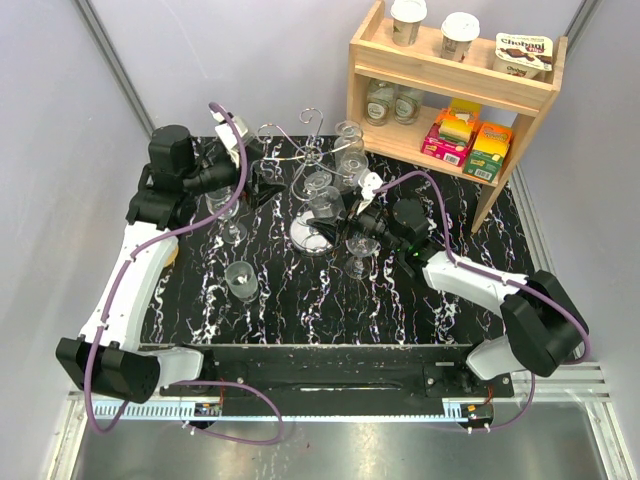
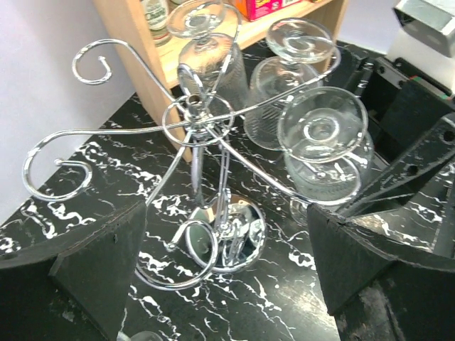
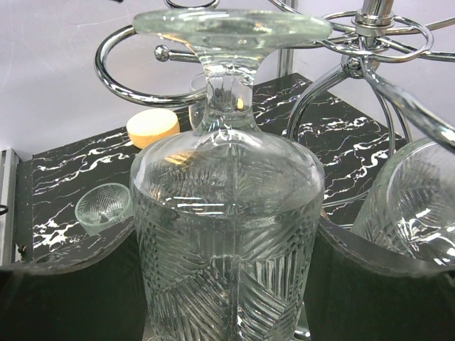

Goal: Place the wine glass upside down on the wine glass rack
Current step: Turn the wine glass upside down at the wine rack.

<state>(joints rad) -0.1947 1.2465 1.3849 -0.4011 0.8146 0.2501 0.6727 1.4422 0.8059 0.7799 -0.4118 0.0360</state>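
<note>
A cut-pattern wine glass (image 3: 227, 234) hangs upside down, foot (image 3: 231, 28) on top, with my right gripper (image 3: 227, 284) shut on its bowl. Its stem stands next to a curled arm (image 3: 124, 78) of the silver wine glass rack (image 1: 310, 175); whether the foot rests on it I cannot tell. In the left wrist view the same glass (image 2: 323, 135) is at the rack's right arm, with two more glasses (image 2: 295, 67) hung upside down behind it. My left gripper (image 2: 227, 270) is open and holds nothing, facing the rack's post (image 2: 206, 163) and its round base (image 2: 245, 234) from the left (image 1: 268, 185).
A wooden shelf unit (image 1: 455, 90) with cups, jars and boxes stands at the back right. Upright glasses stand on the black marble table: one at the front left (image 1: 242, 280), one under my left arm (image 1: 228, 212), one beside my right gripper (image 1: 360, 255). A yellow disc (image 3: 152, 126) lies at the far left.
</note>
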